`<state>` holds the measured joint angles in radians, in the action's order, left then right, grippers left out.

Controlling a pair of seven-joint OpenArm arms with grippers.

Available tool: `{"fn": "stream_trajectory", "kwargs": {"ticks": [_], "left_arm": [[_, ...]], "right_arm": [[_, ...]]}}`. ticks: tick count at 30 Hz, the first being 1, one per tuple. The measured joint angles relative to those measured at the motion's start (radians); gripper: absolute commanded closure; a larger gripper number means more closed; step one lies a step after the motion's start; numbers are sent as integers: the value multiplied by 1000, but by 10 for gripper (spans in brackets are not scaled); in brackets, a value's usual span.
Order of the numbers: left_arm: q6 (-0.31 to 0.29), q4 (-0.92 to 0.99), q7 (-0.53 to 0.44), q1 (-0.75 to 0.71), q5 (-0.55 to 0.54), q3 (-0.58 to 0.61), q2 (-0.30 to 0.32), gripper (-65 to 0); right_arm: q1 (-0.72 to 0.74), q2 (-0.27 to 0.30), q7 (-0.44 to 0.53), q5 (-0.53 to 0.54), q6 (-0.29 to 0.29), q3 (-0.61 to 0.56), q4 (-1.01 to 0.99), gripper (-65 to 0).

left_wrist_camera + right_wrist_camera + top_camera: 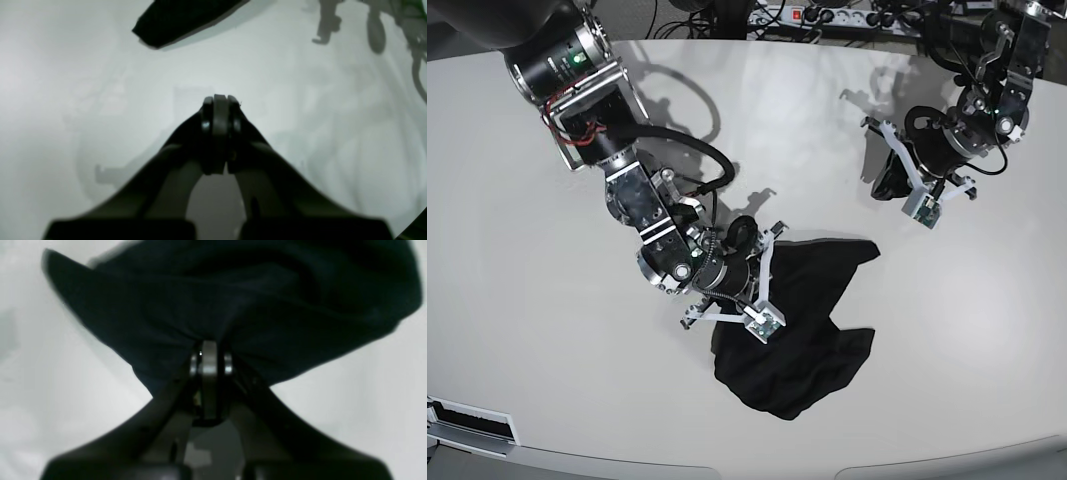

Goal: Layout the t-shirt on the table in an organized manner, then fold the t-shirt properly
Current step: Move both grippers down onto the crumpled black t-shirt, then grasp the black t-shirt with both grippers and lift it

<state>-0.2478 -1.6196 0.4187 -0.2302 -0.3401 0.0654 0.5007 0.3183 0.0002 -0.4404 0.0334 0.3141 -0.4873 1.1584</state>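
Note:
The black t-shirt (pixel 812 320) lies crumpled on the white table (pixel 547 330), near its front edge. My right gripper (pixel 725 315) is at the shirt's left edge. In the right wrist view its jaws are shut (pixel 209 351) with a bunched fold of the dark t-shirt (pixel 233 300) pinched at their tips. My left gripper (pixel 889 182) hovers over bare table to the upper right of the shirt, apart from it. Its jaws are shut (pixel 220 100) with nothing between them. One corner of the t-shirt (pixel 180 20) shows at the top of the left wrist view.
Cables and a power strip (pixel 827 15) run along the table's far edge. The curved front edge (pixel 757 465) passes just below the shirt. Shadows of the arms fall on the tabletop (pixel 377 33).

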Motion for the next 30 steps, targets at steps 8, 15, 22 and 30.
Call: {"fn": "stream_trajectory", "kwargs": {"ticks": [8, 15, 22, 30], "left_arm": [[0, 0, 0, 3, 0, 0, 0, 0], [0, 0, 0, 3, -1, 0, 0, 0], [0, 0, 3, 0, 5, 0, 6, -5], [8, 4, 5, 3, 16, -2, -6, -308]], "right_arm": [[-271, -3, -25, 10, 249, -10, 472, 0], [-374, 1, -19, 1, 333, -113, 483, -47], [-377, 0, -20, -24, 246, -230, 483, -444], [-342, -1, -60, -59, 256, -230, 494, -443]]}}
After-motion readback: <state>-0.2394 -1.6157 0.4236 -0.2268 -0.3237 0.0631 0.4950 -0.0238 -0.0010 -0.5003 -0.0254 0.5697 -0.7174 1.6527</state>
